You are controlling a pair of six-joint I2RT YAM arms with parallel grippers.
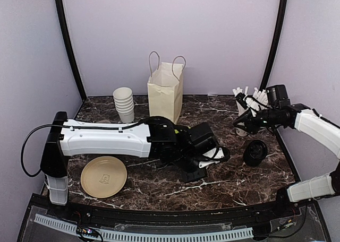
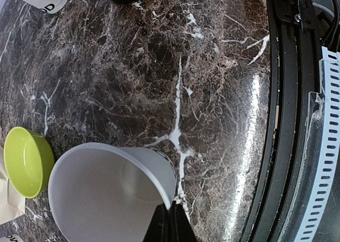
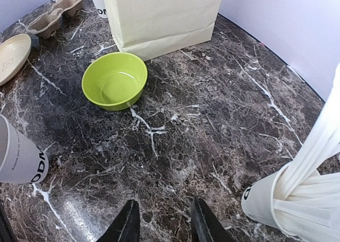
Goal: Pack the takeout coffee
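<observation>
Two pincers, two different states: the left pincer [image 2: 171,221] is pinched flat on the thin rim wall of the takeout coffee cup [image 2: 101,189], while the right pincer [image 3: 166,223] stands parted with nothing between its fingers, hovering above the bench [image 1: 159,188] beside the cup of straws [image 3: 281,205]. The cup is at mid-bench, a little toward the near edge, lidless and upright. Its long axis seems to run up and down, open mouth up and lettered base toward the bench. Its black lid [image 1: 255,152] lies apart by the right edge, just nearside of the right pincer, so that arm looks the closer one for capping. The cup is smooth matte paper, tapered; the lid is round dark plastic; the paper bag [image 1: 166,93] at the far edge stands upright, creased, handles up, on polished veined marble
</observation>
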